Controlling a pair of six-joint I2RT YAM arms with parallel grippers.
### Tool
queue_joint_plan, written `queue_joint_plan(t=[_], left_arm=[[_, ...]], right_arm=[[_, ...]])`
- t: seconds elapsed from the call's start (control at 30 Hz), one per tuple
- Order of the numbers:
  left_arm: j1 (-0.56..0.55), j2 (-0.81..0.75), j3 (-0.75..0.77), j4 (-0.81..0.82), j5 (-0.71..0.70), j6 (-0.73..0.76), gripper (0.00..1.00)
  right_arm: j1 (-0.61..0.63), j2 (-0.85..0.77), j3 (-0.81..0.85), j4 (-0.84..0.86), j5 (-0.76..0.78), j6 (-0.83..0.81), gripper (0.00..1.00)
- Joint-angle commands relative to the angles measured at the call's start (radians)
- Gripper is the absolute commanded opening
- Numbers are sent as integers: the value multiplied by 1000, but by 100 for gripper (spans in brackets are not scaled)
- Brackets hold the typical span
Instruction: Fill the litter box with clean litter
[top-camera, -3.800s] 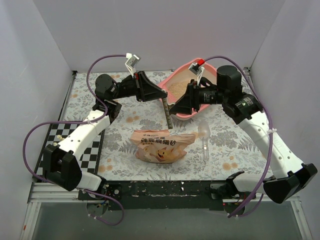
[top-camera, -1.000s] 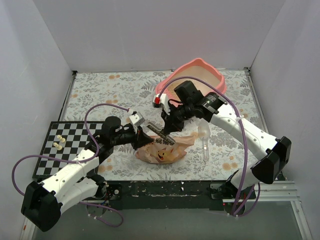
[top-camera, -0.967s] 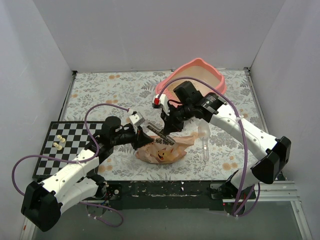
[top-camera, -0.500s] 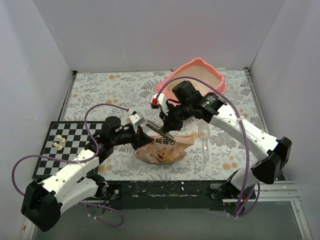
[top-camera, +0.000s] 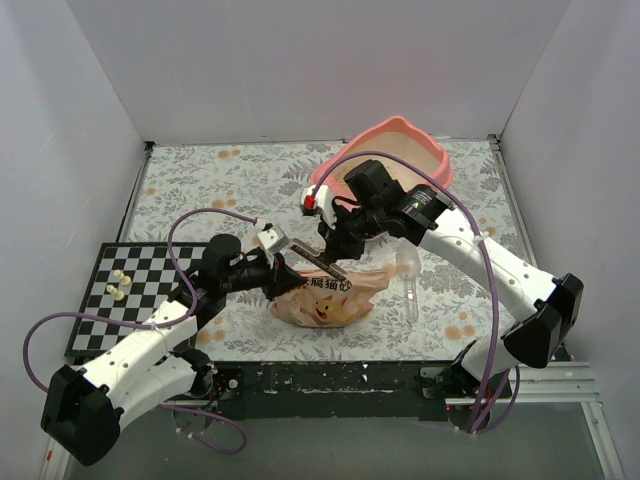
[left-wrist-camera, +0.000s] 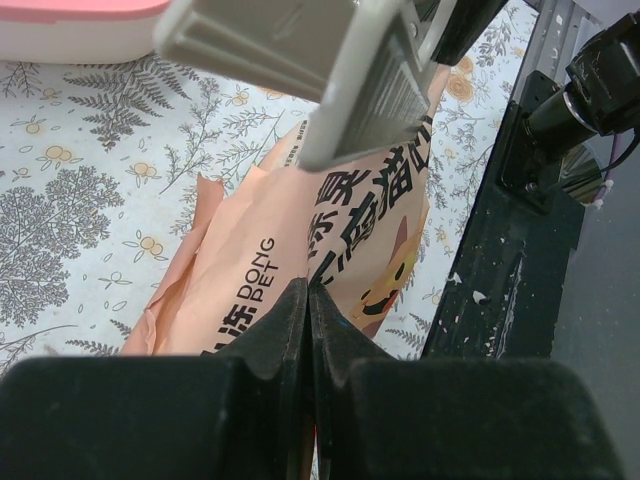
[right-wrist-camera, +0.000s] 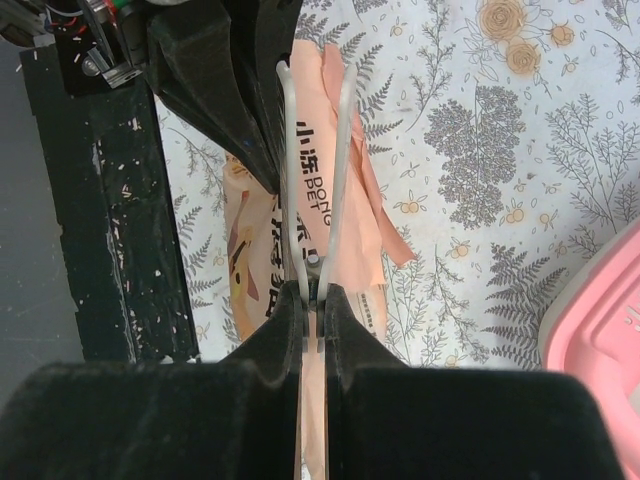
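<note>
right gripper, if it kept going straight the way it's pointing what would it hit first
Most likely the orange-peach printed plastic bag: the right gripper is shut on a long grey plastic clip aimed along it. The left gripper sits just beside that line; depth is unclear.

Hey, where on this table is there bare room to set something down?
The far-left cloth, between the checkerboard and the litter box, is bare; so is the front-right patch beyond the scoop. The middle is crowded: bag, clip, left gripper and right gripper.
</note>
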Motion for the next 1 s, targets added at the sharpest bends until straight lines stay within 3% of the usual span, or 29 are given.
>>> queue_joint_plan(t=[0.0,0.57,0.97], left_arm=[[-5,-31,-12,3,-18,0,0],[-7,-49,-7,7,-22,2,0],[-8,-64,-10,11,-31,2,0]], right_arm=[[7,23,-5,-14,-48,-32,1],[48,-68,-245,-115,93,-43,1],[59,-132,-324,-138,184,-15,1]])
